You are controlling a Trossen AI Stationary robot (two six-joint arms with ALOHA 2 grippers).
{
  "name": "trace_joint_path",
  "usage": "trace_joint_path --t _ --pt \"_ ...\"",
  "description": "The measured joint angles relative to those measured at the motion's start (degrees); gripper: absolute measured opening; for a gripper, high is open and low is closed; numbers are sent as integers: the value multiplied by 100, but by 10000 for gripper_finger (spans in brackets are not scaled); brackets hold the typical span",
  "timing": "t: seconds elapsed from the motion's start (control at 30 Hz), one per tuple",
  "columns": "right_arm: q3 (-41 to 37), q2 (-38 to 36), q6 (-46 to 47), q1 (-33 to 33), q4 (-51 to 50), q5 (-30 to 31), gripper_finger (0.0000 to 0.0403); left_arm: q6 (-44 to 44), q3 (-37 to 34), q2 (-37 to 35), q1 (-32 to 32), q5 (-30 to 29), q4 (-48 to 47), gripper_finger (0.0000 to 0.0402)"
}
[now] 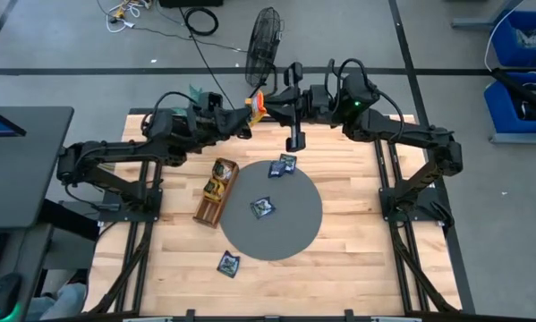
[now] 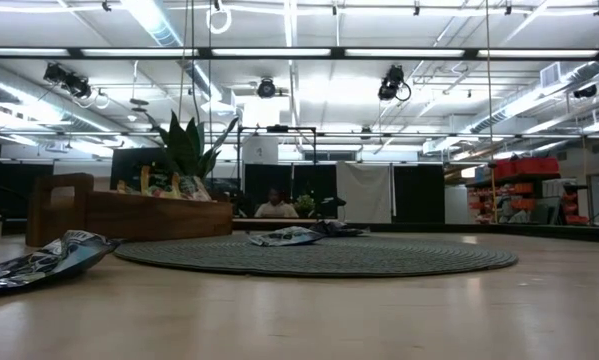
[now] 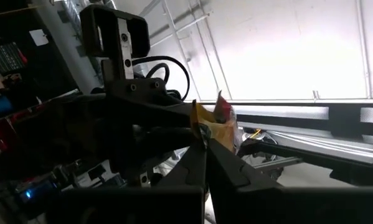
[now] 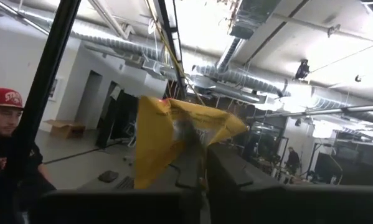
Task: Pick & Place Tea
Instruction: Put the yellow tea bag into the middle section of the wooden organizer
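- Warehouse-like room behind a pale wooden table (image 1: 357, 233), with a round dark grey mat (image 1: 294, 224) at its middle and a person in a red cap (image 4: 5, 124) in the background.
- Both arms raised off the far edge of the mat, meeting above the table's back edge.
- Yellow-orange tea sachet (image 1: 257, 105) held in the air between them: left gripper (image 3: 202, 134) clamped on one corner, right gripper (image 4: 195, 158) pinched on the same sachet, so a hand-over, probably.
- Best done by keeping one grip firm until the other lets go, pulling apart gently so the thin packet does not tear or twist.
- Count of dark sachets: two overlapping on the mat's far edge (image 1: 283, 165), one near the mat's centre (image 1: 262, 207), one off the mat's near edge on bare wood (image 1: 228, 264); four in all.
- One long wooden tray (image 1: 216, 192) just left of the mat, with some yellow-orange packets in it, number unclear.
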Motion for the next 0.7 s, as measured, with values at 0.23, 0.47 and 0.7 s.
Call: trace_joint_path --t 0.23,0.47,0.7 --pt "0 -296 -63 -3 -764 183 114 288 1 -131 4 392 20 3" --pt "0 -891 50 -20 -2321 912 196 788 1 -503 103 969 -1883 3" --pt "0 -1390 573 -20 -4113 1477 209 1886 3 -1155 249 716 -5926 2"
